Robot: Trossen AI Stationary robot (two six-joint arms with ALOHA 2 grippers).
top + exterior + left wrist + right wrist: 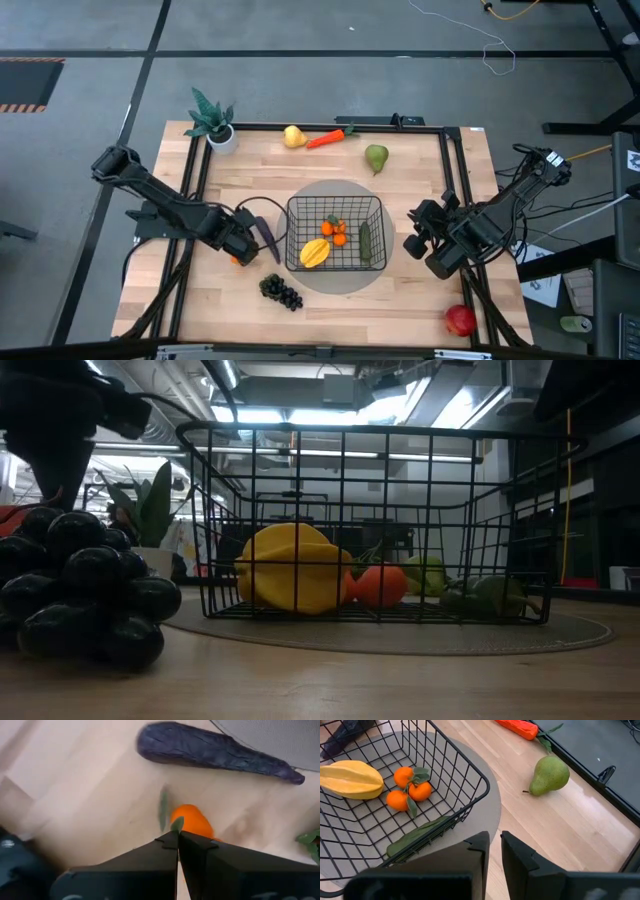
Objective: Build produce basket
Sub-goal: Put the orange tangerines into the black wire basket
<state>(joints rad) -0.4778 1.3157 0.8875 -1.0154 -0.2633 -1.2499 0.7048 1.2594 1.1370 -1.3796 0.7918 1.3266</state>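
Observation:
The black wire basket stands on a grey round mat and holds a yellow star fruit, small oranges and a green cucumber. My left gripper points down just left of the basket, shut over a loose orange. A purple eggplant lies beside it on the wood. My right gripper hovers right of the basket with a narrow gap between its fingers, holding nothing. Dark grapes rest in front of the basket. My left gripper pinches a small green leaf on top of the orange between its two fingertips, coming from above and pointing steeply down. The orange sits right under the fingertips. It is clear of the table.
A yellow pear, a carrot and a green pear lie along the far edge. A potted plant stands at the far left corner, and a red apple lies at the near right. A black frame borders the table.

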